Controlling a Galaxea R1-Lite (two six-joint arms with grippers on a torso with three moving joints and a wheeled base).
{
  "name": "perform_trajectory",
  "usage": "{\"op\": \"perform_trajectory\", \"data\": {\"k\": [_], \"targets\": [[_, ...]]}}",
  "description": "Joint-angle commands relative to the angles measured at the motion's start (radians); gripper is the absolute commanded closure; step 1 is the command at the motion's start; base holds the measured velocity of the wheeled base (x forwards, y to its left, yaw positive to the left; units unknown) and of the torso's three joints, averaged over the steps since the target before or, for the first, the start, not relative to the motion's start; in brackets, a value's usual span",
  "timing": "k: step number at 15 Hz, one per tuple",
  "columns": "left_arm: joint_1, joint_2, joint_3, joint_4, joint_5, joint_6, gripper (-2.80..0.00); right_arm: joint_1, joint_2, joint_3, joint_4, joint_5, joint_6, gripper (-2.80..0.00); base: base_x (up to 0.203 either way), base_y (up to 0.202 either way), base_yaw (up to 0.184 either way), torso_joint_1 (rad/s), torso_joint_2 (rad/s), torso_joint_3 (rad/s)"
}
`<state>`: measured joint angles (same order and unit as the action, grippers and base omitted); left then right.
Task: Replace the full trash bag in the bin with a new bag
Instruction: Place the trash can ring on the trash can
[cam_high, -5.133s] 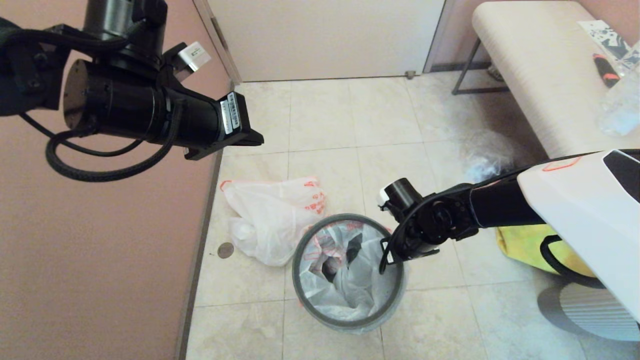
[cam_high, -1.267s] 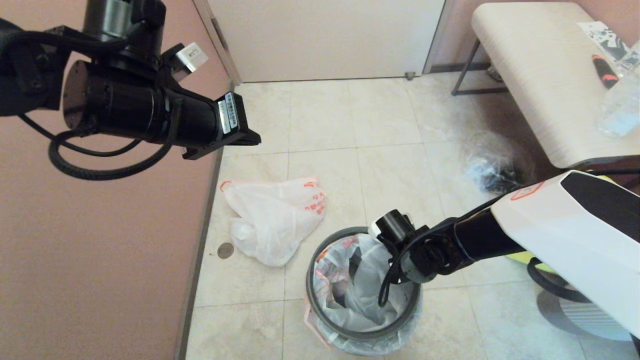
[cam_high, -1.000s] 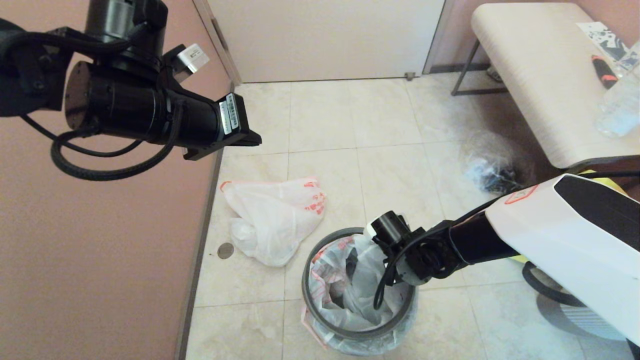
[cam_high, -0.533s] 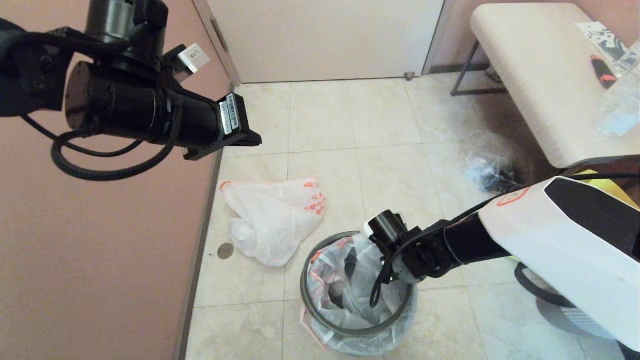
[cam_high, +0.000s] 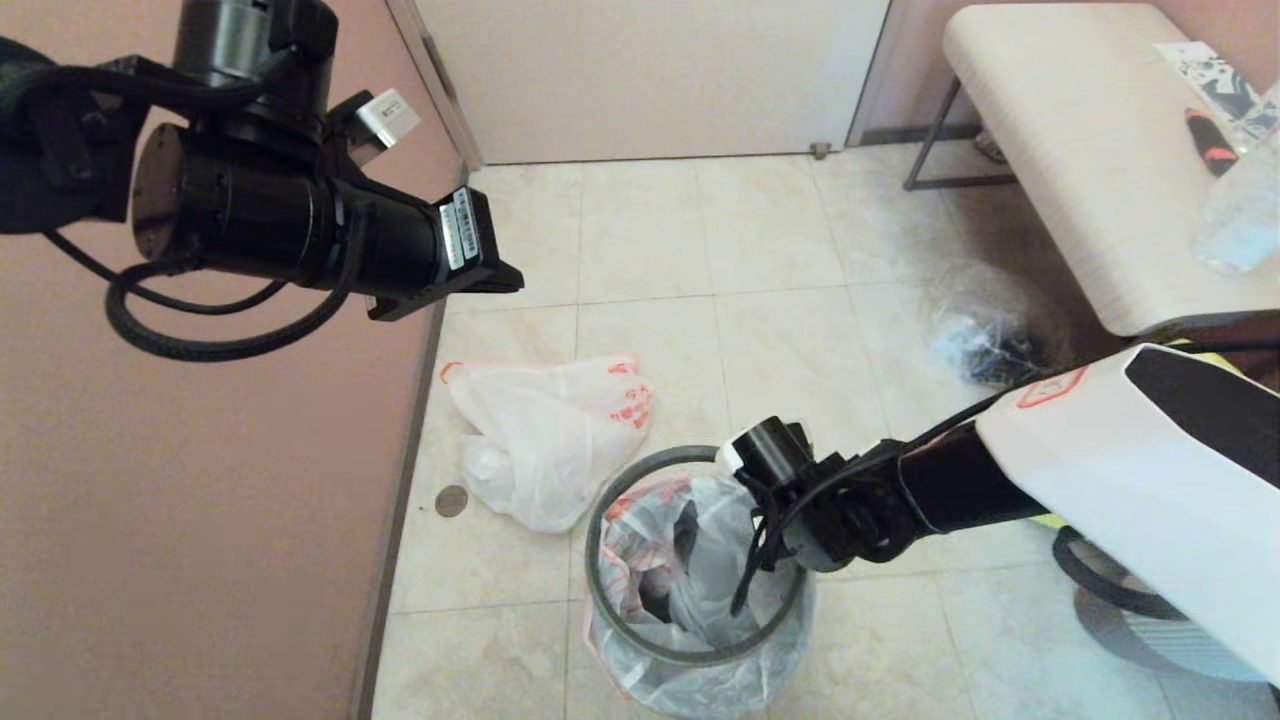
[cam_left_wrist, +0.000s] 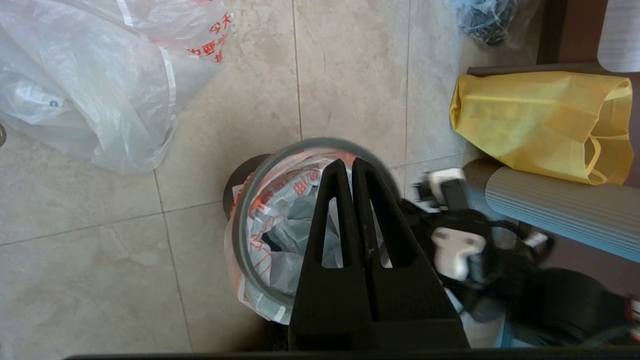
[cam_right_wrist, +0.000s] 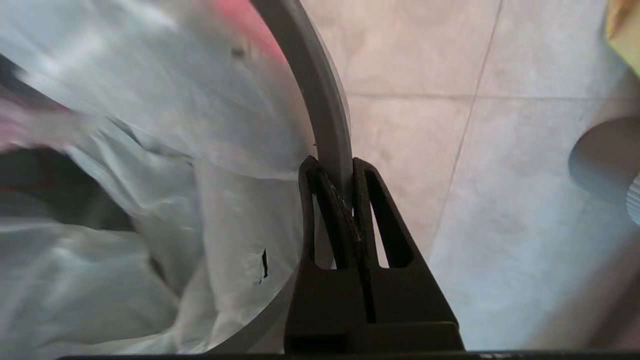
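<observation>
- Right gripper (cam_right_wrist: 336, 172): fingers pinched on the thin grey hoop (cam_high: 640, 640), at the hoop's right side, over the bin's mouth.
- Hoop: tilted, its far edge raised clear of the bag and its near edge low against the liner; it appeared to be part-way off the bin.
- New bag (cam_high: 690, 590): white, red-printed, draped inside the bin (cam_left_wrist: 235, 182) with its edge folded over the outside; dark gaps showed in its folds. The bin itself was almost wholly hidden under the plastic.
- Full trash bag (cam_high: 545, 440): lay on the floor tiles just beyond and to the left of the bin, apart from it, lumpy, red print uppermost.
- Left gripper (cam_left_wrist: 350, 167): fingers pressed together, holding nothing, held high above the bin and pointing down at it.
- Surroundings: yellow tote (cam_left_wrist: 540, 125) on the floor to the right; clear bag of dark items (cam_high: 985, 335) further back, beside the bench (cam_high: 1080, 160).
- Risk, judged: the hoop was gripped at one point only, so it could twist or slip out of the pinch if pressed down unevenly.
- Risk, judged: thin film trapped under the fingers might tear or drag off the rim.
- Risk, judged: a sideways push could tip the light bin.
</observation>
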<state>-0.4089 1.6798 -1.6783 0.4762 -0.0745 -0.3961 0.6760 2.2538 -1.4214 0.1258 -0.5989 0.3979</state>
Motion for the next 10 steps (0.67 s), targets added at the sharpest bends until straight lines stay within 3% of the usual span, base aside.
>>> {"op": "perform_trajectory", "data": {"k": [1, 10], "targets": [[-0.001, 0.001, 0.0, 0.002, -0.002, -0.003, 0.0, 0.01, -0.071, 0.062, -0.058, -0.011, 0.002, 0.0, 0.0, 0.0, 0.0, 0.0, 0.0, 0.0], [-0.003, 0.012, 0.0, 0.002, -0.001, -0.003, 0.0, 0.045, -0.118, 0.259, -0.129, -0.019, 0.02, 0.0, 0.0, 0.0, 0.0, 0.0, 0.0, 0.0]]}}
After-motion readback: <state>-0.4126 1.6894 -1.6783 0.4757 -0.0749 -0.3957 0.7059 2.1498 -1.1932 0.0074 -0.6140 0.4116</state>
